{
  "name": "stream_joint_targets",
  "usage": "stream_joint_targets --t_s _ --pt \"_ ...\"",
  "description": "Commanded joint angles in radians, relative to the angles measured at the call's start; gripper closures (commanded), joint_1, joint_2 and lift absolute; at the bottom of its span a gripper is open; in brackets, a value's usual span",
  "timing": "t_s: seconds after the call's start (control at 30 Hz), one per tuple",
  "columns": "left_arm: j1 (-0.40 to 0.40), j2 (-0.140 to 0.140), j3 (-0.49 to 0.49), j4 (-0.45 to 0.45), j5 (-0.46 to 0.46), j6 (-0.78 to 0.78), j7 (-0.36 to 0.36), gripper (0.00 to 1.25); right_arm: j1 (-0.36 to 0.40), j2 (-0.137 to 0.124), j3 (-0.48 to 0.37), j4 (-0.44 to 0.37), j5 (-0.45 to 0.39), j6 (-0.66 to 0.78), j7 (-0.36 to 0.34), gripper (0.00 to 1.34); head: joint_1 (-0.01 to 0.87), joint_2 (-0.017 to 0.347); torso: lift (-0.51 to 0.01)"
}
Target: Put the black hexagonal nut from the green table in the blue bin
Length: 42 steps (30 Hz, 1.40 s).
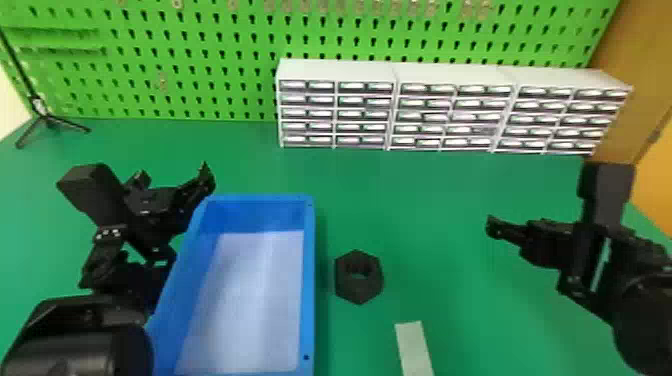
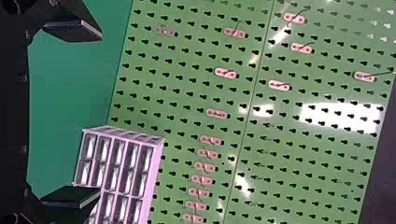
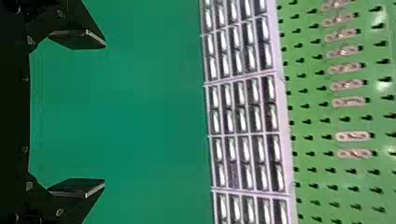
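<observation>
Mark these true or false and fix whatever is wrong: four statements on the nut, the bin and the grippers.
1. The black hexagonal nut lies on the green table, outside the blue bin. True.
2. The nut is on the robot's left side of the bin. False: it is on the right side.
3. The right gripper is open. True.
4. The left gripper is shut on the nut. False: it is open, with nothing between its fingers.
</observation>
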Motion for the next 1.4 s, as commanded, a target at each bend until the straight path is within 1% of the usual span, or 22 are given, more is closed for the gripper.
stream_joint_targets --t_s 0.0,0.17,0.33,0.53,0.73,1.03,1.37 --pt "0.000 0.000 -0.001 0.000 0.000 0.000 0.000 0.12 -0.017 -0.006 0.049 -0.035 0.033 0.112 0.000 0.24 0.692 0.008 -0.097" --pt "0.000 0.000 -0.001 0.000 0.000 0.000 0.000 0.12 -0.035 -0.006 0.095 -0.059 0.060 0.200 0.000 0.24 0.692 0.008 -0.097" --pt "0.000 0.000 -0.001 0.000 0.000 0.000 0.000 0.12 -0.068 -0.013 0.145 -0.077 0.099 0.308 0.000 0.24 0.692 0.008 -0.097" --pt "-0.002 0.000 -0.001 0.000 0.000 0.000 0.000 0.12 -0.091 -0.018 0.204 -0.097 0.131 0.385 0.000 0.24 0.692 0.008 -0.097" --pt "0.000 0.000 -0.004 0.000 0.000 0.000 0.000 0.12 -0.120 -0.026 0.256 -0.114 0.140 0.471 0.000 0.24 0.692 0.008 -0.097" --pt "0.003 0.000 -0.002 0.000 0.000 0.000 0.000 0.12 -0.137 -0.032 0.305 -0.140 0.140 0.526 0.002 0.24 0.692 0.008 -0.097" --pt "0.003 0.000 0.001 0.000 0.000 0.000 0.000 0.12 -0.121 -0.039 0.313 -0.151 0.103 0.526 0.000 0.24 0.692 0.008 -0.097"
